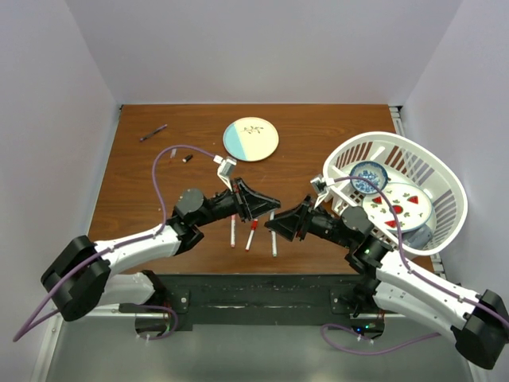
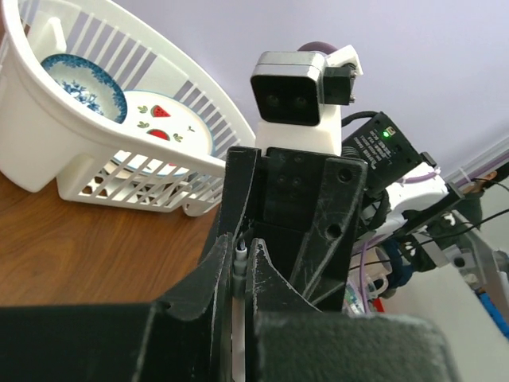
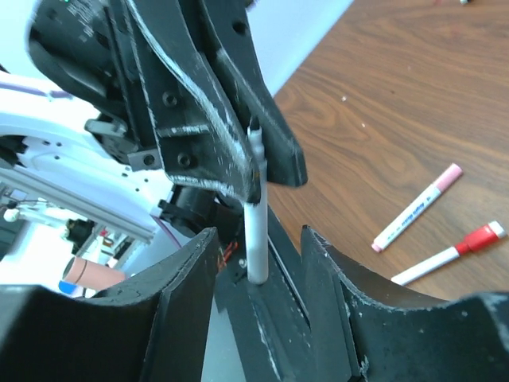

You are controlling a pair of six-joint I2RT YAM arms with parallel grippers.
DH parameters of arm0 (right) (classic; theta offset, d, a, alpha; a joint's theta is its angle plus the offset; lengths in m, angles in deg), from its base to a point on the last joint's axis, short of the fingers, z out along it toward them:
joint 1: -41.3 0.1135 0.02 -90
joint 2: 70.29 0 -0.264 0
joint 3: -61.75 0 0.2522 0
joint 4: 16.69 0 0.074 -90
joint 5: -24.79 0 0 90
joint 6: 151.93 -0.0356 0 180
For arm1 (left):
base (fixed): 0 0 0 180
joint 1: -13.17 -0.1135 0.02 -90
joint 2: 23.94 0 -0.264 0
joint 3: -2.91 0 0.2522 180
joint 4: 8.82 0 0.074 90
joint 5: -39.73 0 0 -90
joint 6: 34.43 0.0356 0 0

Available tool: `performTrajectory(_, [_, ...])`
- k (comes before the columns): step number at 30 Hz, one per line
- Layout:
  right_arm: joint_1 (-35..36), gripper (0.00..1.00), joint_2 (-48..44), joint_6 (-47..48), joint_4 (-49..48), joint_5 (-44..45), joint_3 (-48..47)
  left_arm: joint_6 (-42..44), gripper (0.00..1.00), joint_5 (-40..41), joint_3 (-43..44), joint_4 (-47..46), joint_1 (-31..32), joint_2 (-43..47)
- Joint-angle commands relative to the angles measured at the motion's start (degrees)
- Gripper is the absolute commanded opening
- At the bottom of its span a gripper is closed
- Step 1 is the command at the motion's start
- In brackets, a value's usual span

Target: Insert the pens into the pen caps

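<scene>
Item: pen (image 3: 255, 207), white. It is hanging between both arms above the surface (image 1: 159, 191). Left claw (image 2: 241, 263) is pinching its tip end narrowly; right claw (image 3: 256, 235) is gaping wide around the barrel. Likely light, stiff and slick, so mid-barrel is looking the safest hold.

Brown wood-grain counter (image 1: 135, 175), smooth with a low sheen; white slatted plastic basket (image 2: 32, 143), glossy; slim white plastic pen (image 3: 256, 215), smooth; matt black plastic right gripper (image 3: 256, 243), edges scuffed pale and rough.
</scene>
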Motion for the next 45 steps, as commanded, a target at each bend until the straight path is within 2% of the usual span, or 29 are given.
performTrajectory(1, [0.2, 0.4, 2.3, -1.5, -5.2, -0.7, -2.4, -4.8, 0.0, -1.5, -1.6, -10.1, 0.1, -1.1])
performTrajectory(9, [0.4, 0.33, 4.2, -3.3, -8.5, -0.4, -1.4, -4.8, 0.0, -0.5, -2.2, -10.7, 0.1, -0.1])
performTrajectory(10, [0.3, 0.22, 4.5, -3.5, -9.0, -0.7, -1.1, -4.5, 0.0, 0.0, -2.3, -10.5, 0.1, 0.1])
performTrajectory(13, [0.3, 0.01, 5.2, -4.4, -11.9, -1.1, -0.3, -3.7, 0.0, 0.9, -2.7, -9.9, 0.1, 0.8])
performTrajectory(14, [0.3, 0.0, 5.2, -4.8, -13.8, -1.5, 0.1, -3.1, 0.0, 1.1, -2.5, -9.5, 0.1, 0.9])
performTrajectory(15, [0.3, 0.0, 5.4, -5.5, -14.5, -1.6, 0.3, -2.6, 0.05, 1.3, -2.4, -8.9, 0.1, 1.3])
performTrajectory(16, [0.3, 0.0, 5.0, -5.5, -14.6, -1.7, 0.6, -1.9, 0.24, 1.7, -1.8, -6.7, 0.1, 1.6])
performTrajectory(17, [0.2, 0.0, 4.6, -5.6, -13.9, -1.3, 0.8, 0.0, 0.34, 2.0, -1.2, -4.8, 0.1, 2.6])
performTrajectory(18, [0.2, 0.0, 4.1, -5.4, -13.1, -0.7, 1.0, 1.3, 0.41, 2.4, -0.4, -2.1, 0.0, 3.2])
performTrajectory(19, [0.3, 0.0, 3.4, -5.1, -12.1, 0.0, 1.3, 2.9, 0.52, 3.7, 1.7, 5.0, 0.0, 3.9])
performTrajectory(22, [0.3, 0.0, 0.2, -3.7, -8.4, 3.1, 2.4, 8.9, 0.61, 8.7, 5.0, 18.7, 0.0, 7.7])
performTrajectory(26, [0.2, 0.0, -3.0, -1.2, 0.1, 5.4, 1.4, 17.2, 0.68, 18.9, 9.9, 35.9, -0.5, 14.3])
performTrajectory(27, [0.2, 0.0, -4.0, 0.0, 1.8, 6.1, 1.1, 18.9, 0.68, 20.8, 11.5, 42.7, -0.7, 15.0])
performTrajectory(29, [0.2, 0.0, -5.5, 0.8, 4.7, 6.6, 1.0, 23.9, 0.68, 27.5, 17.3, 50.2, -1.1, 15.6])
performTrajectory(30, [0.3, 0.0, -7.1, 1.4, 5.3, 6.8, 1.1, 25.3, 0.68, 29.9, 19.5, 58.0, -1.3, 15.4])
performTrajectory(32, [0.2, 0.0, -8.8, 1.7, 6.9, 7.5, 1.5, 29.6, 0.69, 37.3, 25.4, 63.5, -1.8, 13.2])
performTrajectory(34, [0.2, 0.0, -11.2, 2.3, 8.4, 8.3, 1.4, 32.3, 0.72, 43.5, 29.5, 69.2, -3.9, 10.8])
performTrajectory(39, [0.2, 0.0, -15.0, 3.5, 12.2, 9.4, 1.3, 35.4, 0.72, 44.9, 36.2, 77.7, -18.7, -0.4])
performTrajectory(41, [0.2, 0.0, -16.5, 3.6, 13.4, 9.9, 1.5, 36.5, 0.72, 43.4, 38.8, 78.7, -24.8, -5.2])
performTrajectory(43, [0.2, 0.0, -17.2, 3.7, 14.2, 10.2, 1.6, 37.4, 0.71, 39.2, 40.6, 78.1, -28.8, -8.4])
performTrajectory(44, [0.2, 0.0, -17.6, 4.1, 14.5, 10.3, 1.6, 37.7, 0.7, 37.0, 40.9, 77.4, -33.3, -11.7])
performTrajectory(45, [0.2, 0.0, -17.8, 4.2, 14.8, 10.3, 1.5, 37.8, 0.67, 32.4, 42.2, 76.7, -35.8, -13.5])
